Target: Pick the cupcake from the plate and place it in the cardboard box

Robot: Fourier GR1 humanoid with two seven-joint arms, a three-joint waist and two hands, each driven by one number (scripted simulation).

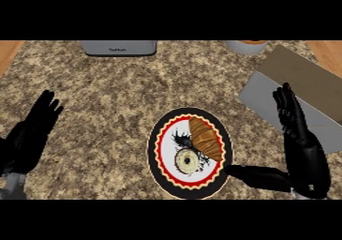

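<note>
Right hand (305,150) open beside upright cupcake (188,161), top facing up.

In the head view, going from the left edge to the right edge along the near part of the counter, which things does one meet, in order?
Left hand → plate with cupcake → right hand.

Speckled granite surface (97,93), wood strips at both far corners. Directly on it: plate (159,159) front-centre, cardboard box (305,79) right, grey appliance (118,48) at far edge, grey bowl (244,46) beside it.
</note>
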